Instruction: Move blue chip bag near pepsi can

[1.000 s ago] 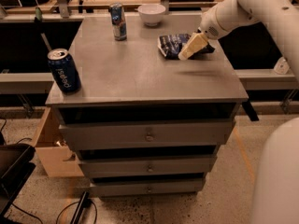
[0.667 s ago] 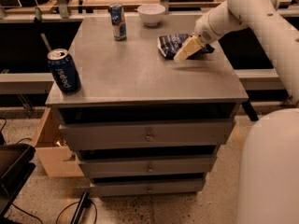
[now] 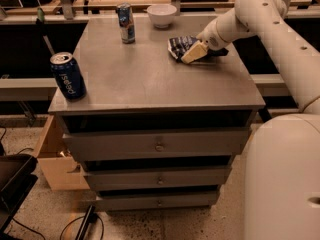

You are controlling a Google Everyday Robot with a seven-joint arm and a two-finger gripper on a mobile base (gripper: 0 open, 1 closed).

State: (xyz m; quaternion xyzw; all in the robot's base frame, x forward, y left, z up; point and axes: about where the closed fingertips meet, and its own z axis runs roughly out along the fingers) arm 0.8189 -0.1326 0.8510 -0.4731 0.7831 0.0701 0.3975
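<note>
The blue chip bag lies flat at the back right of the grey cabinet top. My gripper reaches in from the right on the white arm and rests on the bag's right side, covering part of it. The pepsi can stands upright at the front left corner of the top, far from the bag and the gripper.
A slim blue-and-silver can stands at the back middle, with a white bowl behind it to the right. Drawers run below the top. An open cardboard box sits on the floor at left.
My gripper has shifted a little to the left, further over the chip bag. The bag and the cans have stayed where they were.
</note>
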